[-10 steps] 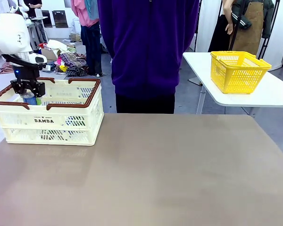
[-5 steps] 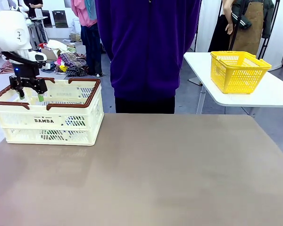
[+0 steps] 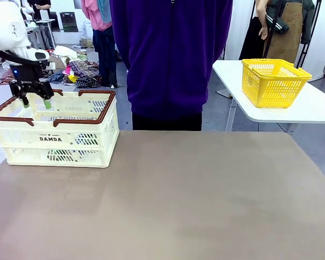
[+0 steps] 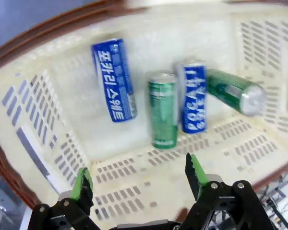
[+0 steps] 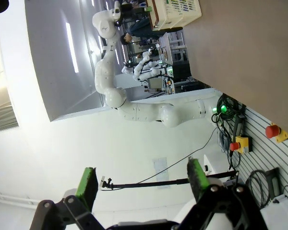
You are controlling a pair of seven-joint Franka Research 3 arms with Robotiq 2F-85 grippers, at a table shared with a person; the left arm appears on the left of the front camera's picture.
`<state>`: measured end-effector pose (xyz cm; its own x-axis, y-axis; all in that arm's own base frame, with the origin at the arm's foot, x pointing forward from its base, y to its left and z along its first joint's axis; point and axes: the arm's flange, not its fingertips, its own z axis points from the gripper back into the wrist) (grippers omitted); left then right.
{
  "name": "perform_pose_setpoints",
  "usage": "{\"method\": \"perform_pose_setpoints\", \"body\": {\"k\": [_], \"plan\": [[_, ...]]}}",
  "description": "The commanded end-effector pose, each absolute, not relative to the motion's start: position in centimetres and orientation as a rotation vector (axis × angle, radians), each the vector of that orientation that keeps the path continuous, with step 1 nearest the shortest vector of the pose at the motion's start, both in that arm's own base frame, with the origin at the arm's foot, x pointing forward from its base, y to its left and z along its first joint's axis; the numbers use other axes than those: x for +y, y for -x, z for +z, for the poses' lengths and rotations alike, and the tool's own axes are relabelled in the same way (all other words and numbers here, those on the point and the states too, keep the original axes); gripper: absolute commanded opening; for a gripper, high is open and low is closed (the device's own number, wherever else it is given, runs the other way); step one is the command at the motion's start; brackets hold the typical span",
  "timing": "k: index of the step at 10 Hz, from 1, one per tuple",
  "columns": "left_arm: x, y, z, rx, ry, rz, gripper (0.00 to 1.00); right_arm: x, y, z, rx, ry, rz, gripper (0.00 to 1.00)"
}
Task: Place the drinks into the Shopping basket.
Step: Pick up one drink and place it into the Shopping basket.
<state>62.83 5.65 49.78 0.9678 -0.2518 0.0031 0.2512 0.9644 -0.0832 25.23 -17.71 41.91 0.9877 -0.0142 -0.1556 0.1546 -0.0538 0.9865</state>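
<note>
Four cans [image 4: 163,109], two blue and two green, lie on the floor of the basket [image 3: 59,138]. Above the basket, the left gripper [image 3: 36,102] hangs with fingers open, empty. The right gripper [image 5: 141,187] has fingers open, empty.

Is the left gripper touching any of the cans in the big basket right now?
Apart. The left wrist view shows the left gripper open above the cans, with bare basket floor between.
</note>
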Motion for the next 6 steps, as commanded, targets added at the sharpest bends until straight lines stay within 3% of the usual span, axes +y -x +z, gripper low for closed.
{"method": "perform_pose_setpoints", "body": {"k": [1,3,6], "plan": [[5.4,-56.2,53.4,-0.023,0.267,-0.423,1.00,-17.6,-25.2,42.4,0.124,-1.628,-0.153,1.00],[5.3,-50.7,55.8,0.057,0.368,-0.592,1.00,-17.6,-25.2,42.4,0.124,-1.628,-0.153,1.00],[5.1,-43.3,57.4,0.001,0.688,-0.699,1.00,-17.6,-25.2,42.4,0.124,-1.628,-0.153,1.00]]}}
